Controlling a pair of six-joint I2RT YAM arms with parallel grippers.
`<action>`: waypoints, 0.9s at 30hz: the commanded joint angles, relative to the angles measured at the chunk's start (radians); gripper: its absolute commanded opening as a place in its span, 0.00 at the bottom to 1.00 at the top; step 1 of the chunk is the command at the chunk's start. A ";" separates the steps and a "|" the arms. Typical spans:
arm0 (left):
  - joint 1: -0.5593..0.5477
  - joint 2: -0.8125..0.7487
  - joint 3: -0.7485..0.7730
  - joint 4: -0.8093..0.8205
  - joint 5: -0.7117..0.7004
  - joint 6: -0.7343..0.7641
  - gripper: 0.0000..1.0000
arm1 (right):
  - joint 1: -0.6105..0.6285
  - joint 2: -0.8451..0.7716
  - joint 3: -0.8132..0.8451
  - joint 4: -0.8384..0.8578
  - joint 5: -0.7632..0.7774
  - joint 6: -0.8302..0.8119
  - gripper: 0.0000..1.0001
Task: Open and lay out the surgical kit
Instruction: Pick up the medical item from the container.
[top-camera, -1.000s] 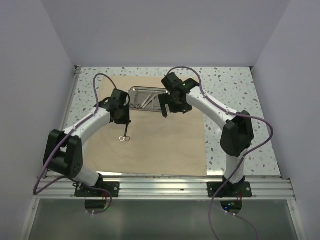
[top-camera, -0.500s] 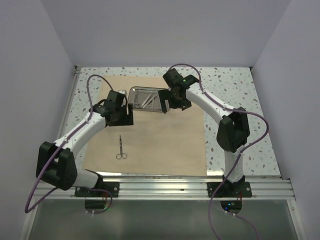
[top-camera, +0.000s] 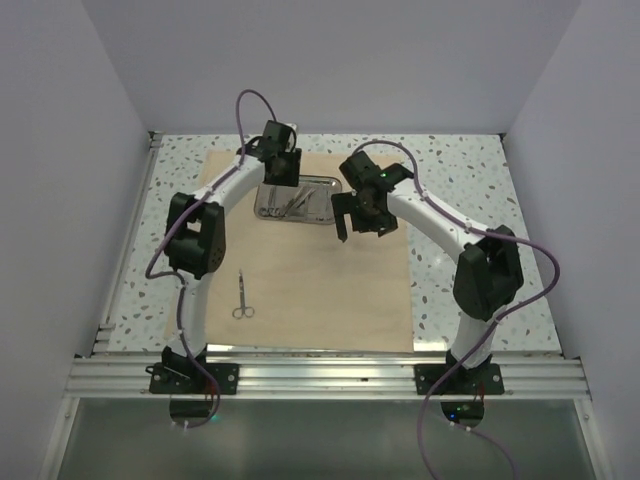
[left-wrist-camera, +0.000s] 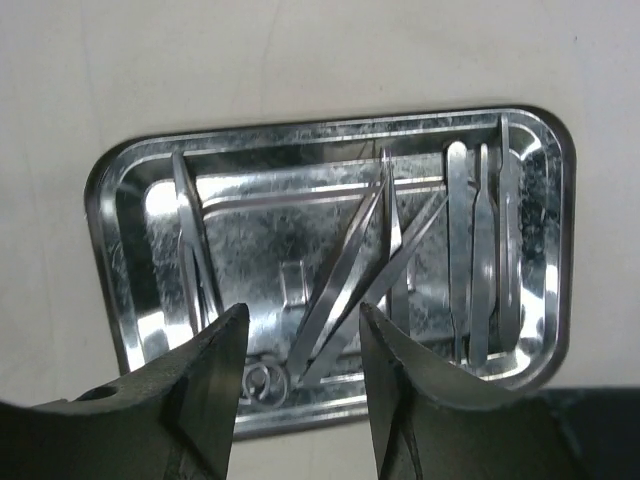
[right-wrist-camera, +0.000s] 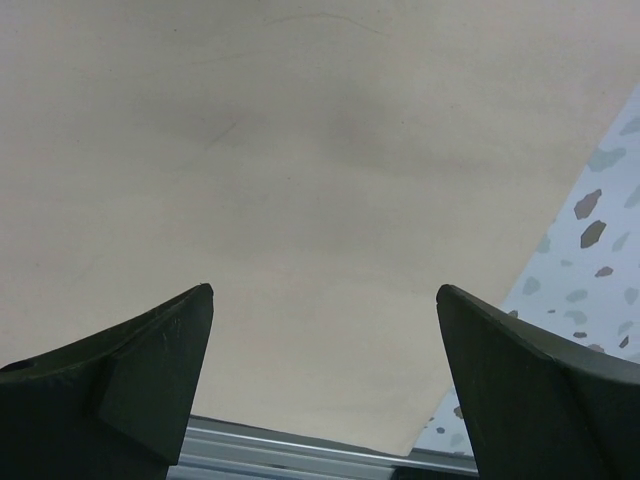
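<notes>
The right gripper (right-wrist-camera: 322, 290) hangs over the beige cloth wrap (right-wrist-camera: 300, 140), its two dark fingers (right-wrist-camera: 150, 370) spread wide apart. At the right the speckled table (right-wrist-camera: 600, 240) shows, and a metal rail (right-wrist-camera: 300, 447) runs along the bottom

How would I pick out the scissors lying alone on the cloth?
Find the big beige cloth on the speckled table. On its near left part lie scissors, finger rings toward the near edge. Every other tool sits in the shiny steel tray at the back.
</notes>
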 joint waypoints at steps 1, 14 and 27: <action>0.002 0.116 0.181 -0.026 0.041 0.052 0.51 | -0.014 -0.073 -0.017 -0.005 0.029 0.012 0.98; -0.001 0.260 0.268 -0.017 0.084 0.040 0.48 | -0.057 -0.042 -0.010 -0.017 0.032 -0.006 0.97; 0.002 0.311 0.274 -0.035 0.052 0.057 0.07 | -0.076 0.024 0.046 -0.014 0.005 -0.019 0.97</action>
